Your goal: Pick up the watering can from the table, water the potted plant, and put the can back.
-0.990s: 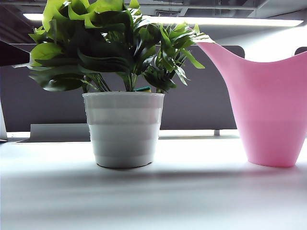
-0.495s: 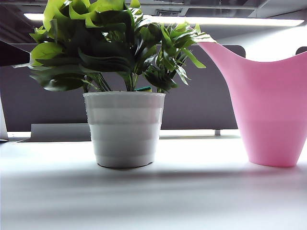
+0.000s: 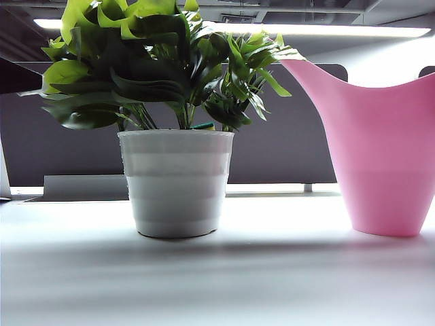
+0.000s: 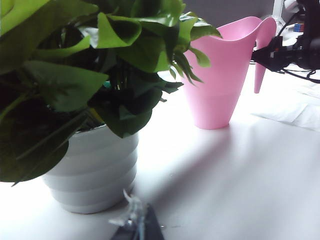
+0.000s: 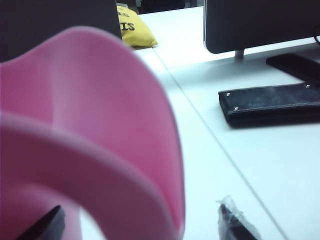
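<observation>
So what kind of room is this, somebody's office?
Probably an office or lab workspace. A dark desk divider and a black keyboard-like slab sit on the white table, and long ceiling strip lights glow behind the potted plant and pink watering can.

watering can (image 3: 384,156): right side cut off | potted plant (image 4: 90,100): cropped | left hand (image 4: 136,225): blurred, mostly cut off
</observation>
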